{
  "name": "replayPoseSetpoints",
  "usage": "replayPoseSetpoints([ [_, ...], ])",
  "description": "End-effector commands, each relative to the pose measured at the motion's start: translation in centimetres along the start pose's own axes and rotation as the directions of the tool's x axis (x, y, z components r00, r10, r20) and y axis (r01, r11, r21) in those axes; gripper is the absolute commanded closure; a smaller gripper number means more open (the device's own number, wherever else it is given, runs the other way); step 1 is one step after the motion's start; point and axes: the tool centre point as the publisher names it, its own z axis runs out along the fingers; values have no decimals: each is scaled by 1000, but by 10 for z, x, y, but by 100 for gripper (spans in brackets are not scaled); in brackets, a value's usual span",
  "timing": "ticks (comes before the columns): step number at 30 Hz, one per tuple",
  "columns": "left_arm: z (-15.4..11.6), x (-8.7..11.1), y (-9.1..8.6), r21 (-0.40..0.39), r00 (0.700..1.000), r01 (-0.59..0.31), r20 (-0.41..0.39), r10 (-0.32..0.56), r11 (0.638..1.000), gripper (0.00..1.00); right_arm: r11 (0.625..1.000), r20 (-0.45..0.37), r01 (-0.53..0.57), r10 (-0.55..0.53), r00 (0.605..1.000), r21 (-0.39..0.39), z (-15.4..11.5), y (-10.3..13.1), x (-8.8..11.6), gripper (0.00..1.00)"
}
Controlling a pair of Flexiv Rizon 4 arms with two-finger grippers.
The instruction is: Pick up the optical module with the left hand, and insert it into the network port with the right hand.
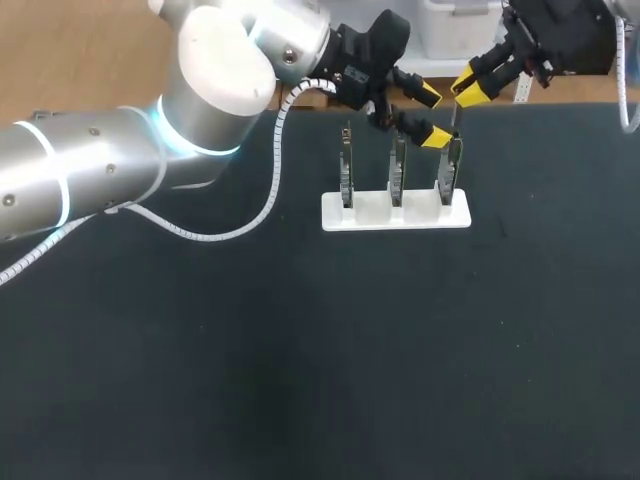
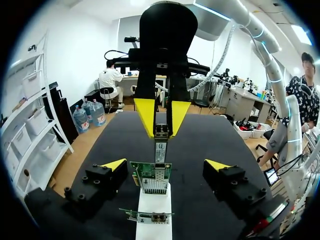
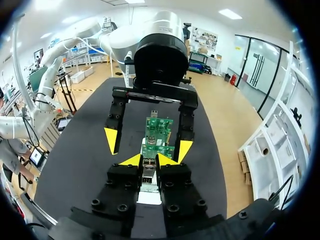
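Optical module (image 2: pixel 160 148) sits pinched between the right fingers (image 2: pixel 145 116), which are closed narrowly on its upper end from two sides, so that it hangs straight down from them with its lower end meeting the top edge of a network card (image 2: pixel 151 176); whether it has entered the port I cannot tell. The left fingers (image 2: pixel 114 165) are spread wide, one on each side of that card and touching nothing. Judging by its look, the module is a slim, stiff metal-cased bar, light and probably smooth on its flat faces, so it could slip or twist in a loose pinch; the flat sides near the rear end seem the right place to hold, leaving the nose free for the port. Its connector end and the card's port are likely delicate, and the card stands only slotted in a white stand (image 1: pixel 395 212), so sideways force could tip it. By count: one module, three upright cards in one stand on the dark worktop (image 1: pixel 300 350), and two pairs of fingers
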Motion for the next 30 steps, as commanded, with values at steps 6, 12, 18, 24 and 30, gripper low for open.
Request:
replayPoseSetpoints([
  [6, 1, -1, 2, 3, 1000, 1, -4, -1, 1000, 0, 1000, 0, -8, 8, 1000, 23, 2, 10, 5, 100],
  [12, 1, -1, 2, 3, 1000, 1, -4, -1, 1000, 0, 1000, -3, -5, 5, 1000, 25, 2, 9, 6, 100],
  [18, 1, -1, 2, 3, 1000, 1, -4, -1, 1000, 0, 1000, -1, -6, 6, 1000, 22, 4, 7, 9, 100],
  [24, 1, -1, 2, 3, 1000, 1, -4, -1, 1000, 0, 1000, 6, -6, 6, 1000, 16, 4, 8, 12, 100],
  [30, 1, -1, 2, 3, 1000, 1, -4, -1, 1000, 0, 1000, 4, 0, -1, 1000, 20, 3, 7, 12, 100],
])
